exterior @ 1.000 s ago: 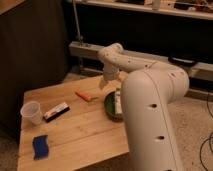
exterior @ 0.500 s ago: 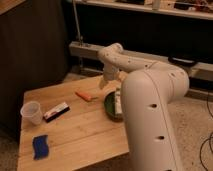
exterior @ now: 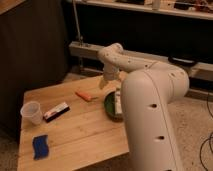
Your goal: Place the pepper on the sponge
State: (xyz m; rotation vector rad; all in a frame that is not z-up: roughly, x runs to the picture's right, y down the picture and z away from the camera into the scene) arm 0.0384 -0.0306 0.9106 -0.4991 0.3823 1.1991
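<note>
Dim room, wooden table (exterior: 85,129) — gripper (exterior: 103,83) near pepper (exterior: 83,95), its state unclear — sponge (exterior: 40,146) well apart.

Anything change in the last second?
Nothing visible. The gripper hangs over the far side of the table, close to the pepper, which lies on the wood. The pepper, sponge, cup, box and green bowl are where they were.
</note>
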